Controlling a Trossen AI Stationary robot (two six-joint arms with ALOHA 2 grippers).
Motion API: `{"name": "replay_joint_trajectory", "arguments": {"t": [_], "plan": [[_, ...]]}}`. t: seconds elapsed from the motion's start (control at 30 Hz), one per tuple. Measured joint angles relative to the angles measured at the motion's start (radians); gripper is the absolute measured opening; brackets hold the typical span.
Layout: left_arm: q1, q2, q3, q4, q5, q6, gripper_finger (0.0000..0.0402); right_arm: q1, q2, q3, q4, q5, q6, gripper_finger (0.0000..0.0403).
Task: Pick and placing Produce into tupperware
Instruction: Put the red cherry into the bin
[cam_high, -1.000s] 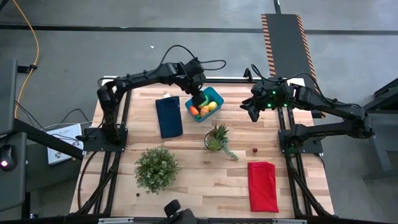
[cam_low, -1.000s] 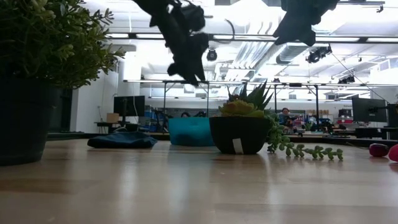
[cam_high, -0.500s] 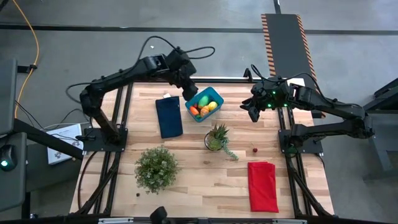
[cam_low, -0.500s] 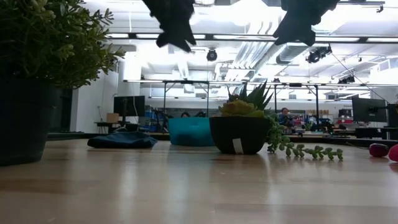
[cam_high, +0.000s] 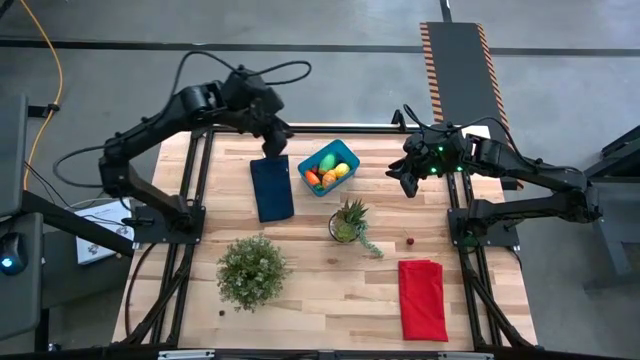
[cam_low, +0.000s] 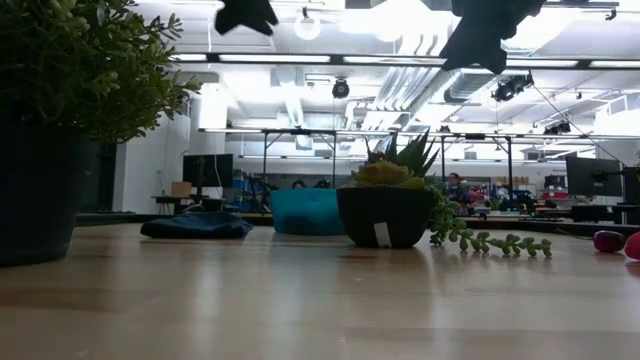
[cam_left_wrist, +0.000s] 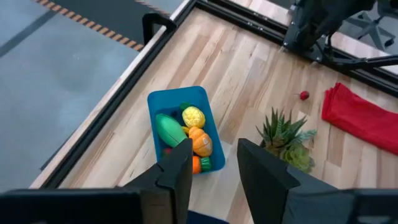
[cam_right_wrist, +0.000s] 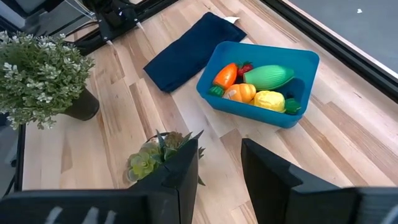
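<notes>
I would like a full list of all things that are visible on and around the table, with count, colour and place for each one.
Tupperware: one, bright blue, far middle of the table.
Produce: several pieces, green, orange, yellow, inside the tupperware.
Cloth: one, dark blue, flat, left of the tupperware.
Cloth: one, red, near right part of the table.
Spiky plant: one, green, table middle.
Bushy plant: one, green, near left.
Small ball: one, red, above the red cloth.
Left gripper: one, dark, empty, over the dark blue cloth's far end.
Right gripper: one, dark, empty, right of the tupperware.
</notes>
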Motion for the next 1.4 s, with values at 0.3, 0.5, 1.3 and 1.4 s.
{"name": "replay_joint_trajectory", "arguments": {"t": [0.3,0.5,1.3,1.4], "plan": [[0.000,-0.174,-0.097,-0.008,-0.037,-0.035,0.0085,0.000,0.000,0.000,0.001,-0.004,0.001,0.0114],[0.000,-0.340,-0.276,0.103,-0.020,-0.106,0.0079,0.000,0.000,0.000,0.001,-0.004,0.005,0.0114],[-0.064,-0.707,-0.927,0.563,0.093,-0.408,0.0081,0.000,0.000,0.000,0.001,-0.026,0.048,0.0114],[-0.131,-0.712,-0.948,0.583,0.029,-0.427,0.0081,0.002,0.000,0.000,-0.004,-0.042,0.058,0.0114]]}}
